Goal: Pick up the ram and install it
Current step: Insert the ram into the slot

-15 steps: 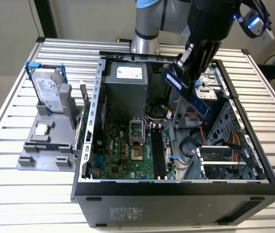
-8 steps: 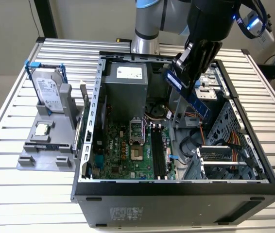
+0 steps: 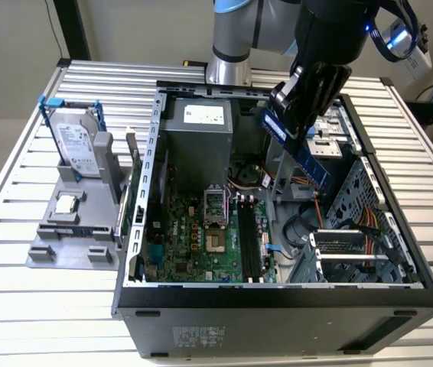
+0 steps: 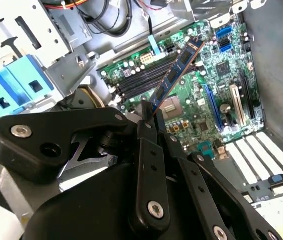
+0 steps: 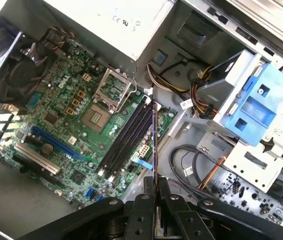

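In the middle of the exterior view an open computer case (image 3: pixel 278 294) lies on its side on a slatted metal table (image 3: pixel 17 306), filling most of the frame. Its green motherboard (image 3: pixel 201 237) lies flat on the case floor, and four long black memory slots (image 3: pixel 249 237) run along the board's right side; all of them look empty. At the left of the frame a grey stand (image 3: pixel 75 229) holds a silver hard drive (image 3: pixel 75 149) in a blue bracket.

At the top of the frame the robot arm (image 3: pixel 236 34) reaches down over the case, and its black gripper (image 3: pixel 297 107) hangs above the case's upper right part. The fingers pinch the ram (image 3: pixel 297 149), a thin dark-blue stick, by its middle; it slants down toward the lower right, clear of everything.

In both wrist views the ram (image 4: pixel 176 75) (image 5: pixel 155 145) sticks out from the gripper (image 4: pixel 149 122) (image 5: pixel 156 185) over the motherboard, near the slots (image 5: pixel 126 137) but apart from them.

So the pick-up looks done. The install is left: the ram is in the air, not seated in any slot.
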You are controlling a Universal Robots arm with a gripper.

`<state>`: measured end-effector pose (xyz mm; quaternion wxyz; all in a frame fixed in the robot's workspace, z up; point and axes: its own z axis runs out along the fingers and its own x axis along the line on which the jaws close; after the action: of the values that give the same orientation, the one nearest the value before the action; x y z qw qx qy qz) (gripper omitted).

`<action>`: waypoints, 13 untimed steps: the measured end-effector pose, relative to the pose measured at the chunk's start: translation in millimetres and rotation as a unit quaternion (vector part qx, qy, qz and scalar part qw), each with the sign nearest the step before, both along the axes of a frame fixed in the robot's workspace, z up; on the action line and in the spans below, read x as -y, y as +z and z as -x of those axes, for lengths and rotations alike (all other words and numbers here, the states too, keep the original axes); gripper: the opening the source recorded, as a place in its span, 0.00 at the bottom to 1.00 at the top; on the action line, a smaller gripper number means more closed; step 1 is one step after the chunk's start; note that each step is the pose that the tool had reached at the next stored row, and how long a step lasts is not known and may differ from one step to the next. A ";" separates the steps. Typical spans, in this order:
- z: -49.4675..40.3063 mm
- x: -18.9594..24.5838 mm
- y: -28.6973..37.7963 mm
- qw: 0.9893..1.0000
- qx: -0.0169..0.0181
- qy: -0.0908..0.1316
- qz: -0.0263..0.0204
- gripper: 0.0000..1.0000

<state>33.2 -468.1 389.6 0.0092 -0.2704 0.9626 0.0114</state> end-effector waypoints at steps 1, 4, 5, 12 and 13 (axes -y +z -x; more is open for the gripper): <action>0.0 0.0 0.1 1.000 0.000 -0.003 0.000 0.00; 0.0 0.0 0.0 1.000 0.000 -0.013 0.000 0.00; -0.1 0.0 0.1 1.000 0.000 -0.016 0.000 0.00; -0.2 0.0 0.0 0.999 0.000 -0.039 0.000 0.00; -0.2 0.0 0.0 0.999 0.000 -0.042 0.000 0.00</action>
<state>33.4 -468.1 389.7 0.0097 -0.2299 0.9731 0.0109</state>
